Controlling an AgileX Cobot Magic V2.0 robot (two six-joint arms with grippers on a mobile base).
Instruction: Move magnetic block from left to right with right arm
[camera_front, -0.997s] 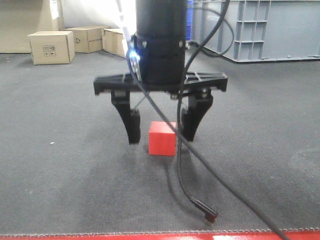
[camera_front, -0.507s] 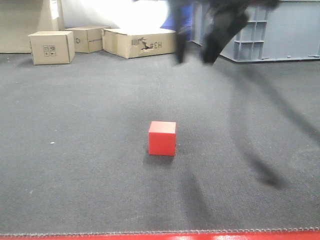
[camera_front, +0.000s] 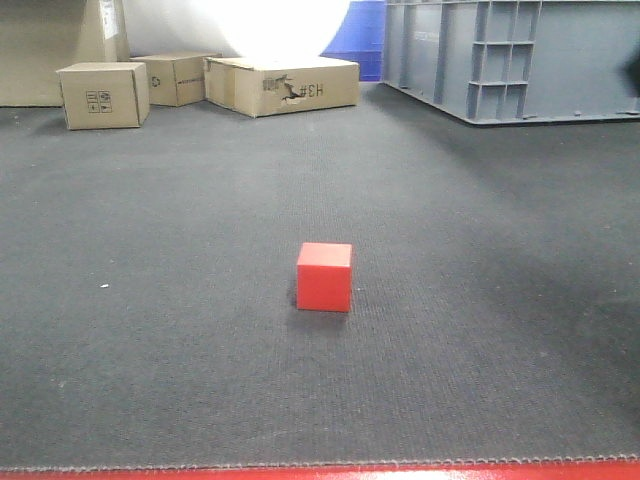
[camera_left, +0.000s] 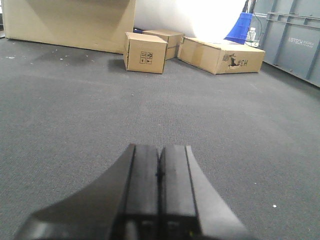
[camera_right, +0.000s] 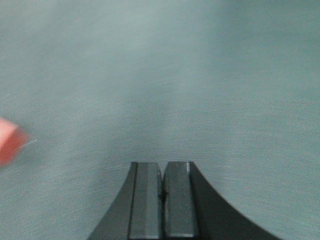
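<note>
Dark grey carpet (camera_front: 180, 200) covers the floor, with cardboard boxes (camera_front: 103, 94) at eleven o'clock along the back and a grey plastic crate (camera_front: 520, 55) at one o'clock. At the middle of the front view the red block (camera_front: 324, 277) sits alone on the carpet, nothing touching it. Seen from the right wrist, the right gripper (camera_right: 162, 182) has its fingers pressed together, empty, the blurred block at nine o'clock. Likewise the left gripper (camera_left: 160, 172) has its fingers closed on nothing.
</note>
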